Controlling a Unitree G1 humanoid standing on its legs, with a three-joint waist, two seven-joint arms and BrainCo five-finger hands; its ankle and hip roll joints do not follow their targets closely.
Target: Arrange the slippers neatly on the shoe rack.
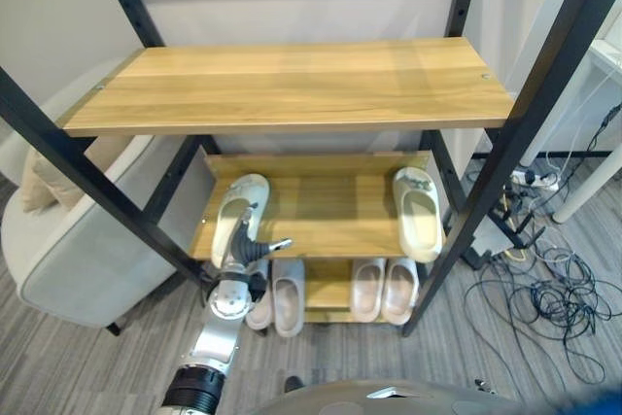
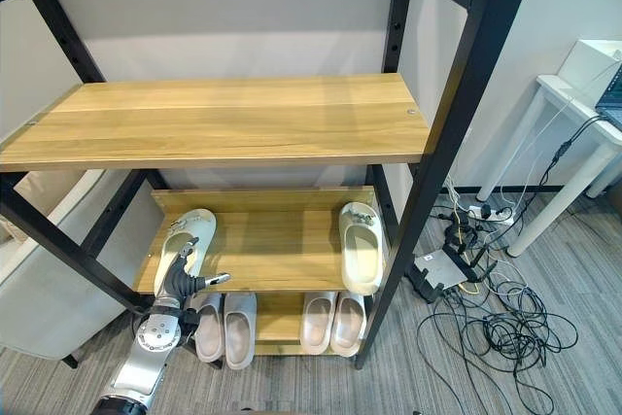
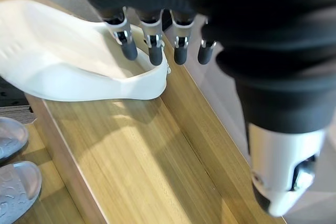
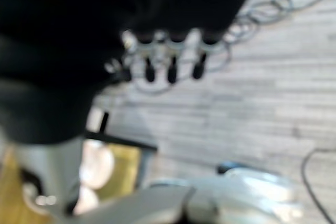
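The shoe rack's middle shelf (image 1: 330, 206) carries two white slippers: one at its left end (image 1: 238, 216), slightly slanted, and one at its right end (image 1: 418, 211), lying straight. My left hand (image 1: 251, 252) is at the heel of the left slipper (image 3: 63, 66). Its fingers (image 3: 152, 45) are straight and reach over the slipper's rim, with the thumb held apart; the hand is open. On the bottom shelf a grey pair (image 1: 288, 296) lies beside a pale pink pair (image 1: 384, 289). My right hand (image 4: 172, 61) hangs over the floor with relaxed fingers, holding nothing.
A wide wooden top shelf (image 1: 292, 85) overhangs the middle one, between black metal posts (image 1: 505, 143). A beige armchair (image 1: 68, 250) stands close on the left. Tangled cables (image 1: 544, 289) and a power strip lie on the floor at the right, near a white table leg (image 2: 544, 172).
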